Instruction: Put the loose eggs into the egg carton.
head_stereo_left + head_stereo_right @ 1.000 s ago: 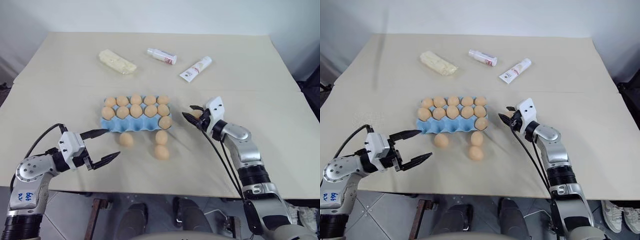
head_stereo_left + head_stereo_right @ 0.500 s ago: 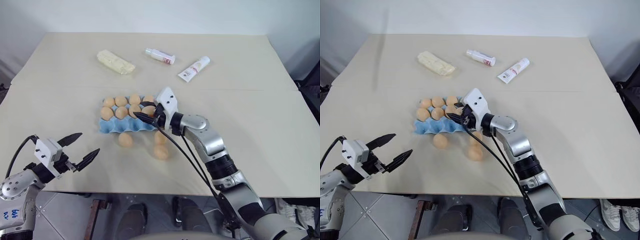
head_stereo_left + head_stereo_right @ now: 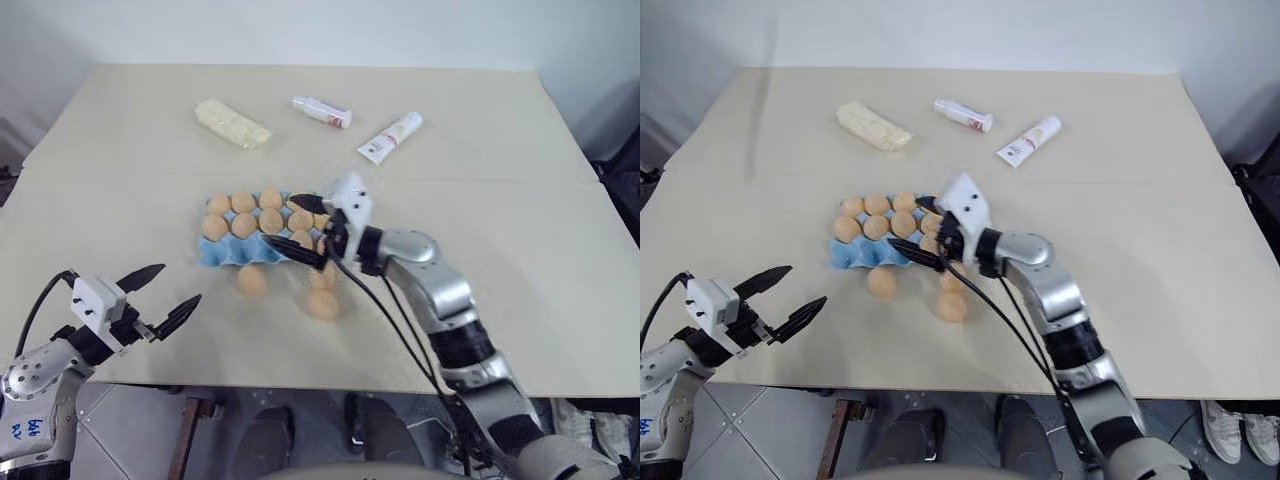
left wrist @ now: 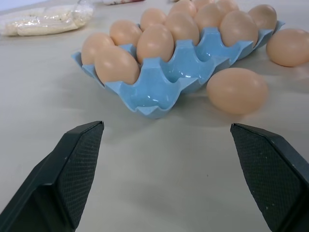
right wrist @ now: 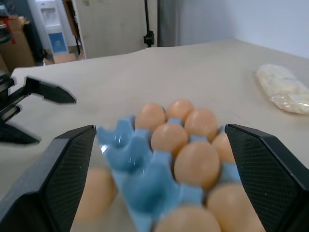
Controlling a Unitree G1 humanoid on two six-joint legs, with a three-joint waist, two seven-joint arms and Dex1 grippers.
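We saw the blue egg carton in the middle of the tan table, with most of its cups full of eggs. Three loose eggs lay on the table just near of the carton: one by its near left part, and two more, one nearer than the other, by its near right corner. The right gripper hung over the right end of the carton with its black fingers spread wide and nothing between them. Its arm and dark cables crossed in front of the carton's right cups and hid part of the eggs there. The left gripper was at the near left, well apart from the carton, with its fingers wide too and holding nothing. Far back on the table lay a pale yellow wrapped block on the left, a small white bottle in the middle, and a white tube to its right.
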